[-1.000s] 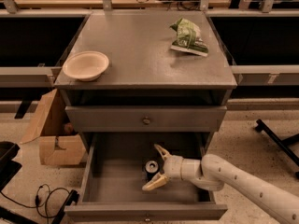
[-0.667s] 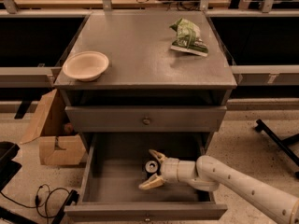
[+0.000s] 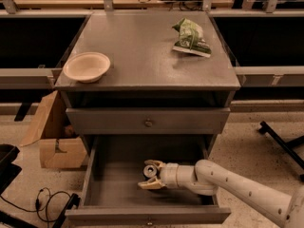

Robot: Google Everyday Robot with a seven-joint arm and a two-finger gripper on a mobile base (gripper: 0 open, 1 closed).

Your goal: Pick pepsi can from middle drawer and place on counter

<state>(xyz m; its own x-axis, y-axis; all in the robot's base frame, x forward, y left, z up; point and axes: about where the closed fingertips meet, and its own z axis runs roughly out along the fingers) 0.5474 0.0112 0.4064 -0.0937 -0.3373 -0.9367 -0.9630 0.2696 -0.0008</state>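
The middle drawer (image 3: 111, 186) stands pulled out, and the pepsi can (image 3: 151, 170) sits upright on its grey floor, right of centre, silver lid up. The hand (image 3: 145, 175) reaches in from the right, low inside the drawer, its two pale fingers (image 3: 153, 184) spread open with one on each side of the can; whether they touch it cannot be told. Above, the tabletop (image 3: 142, 56) carries a pale bowl (image 3: 87, 66) at its left front and a green-white snack bag (image 3: 191, 37) at its right rear.
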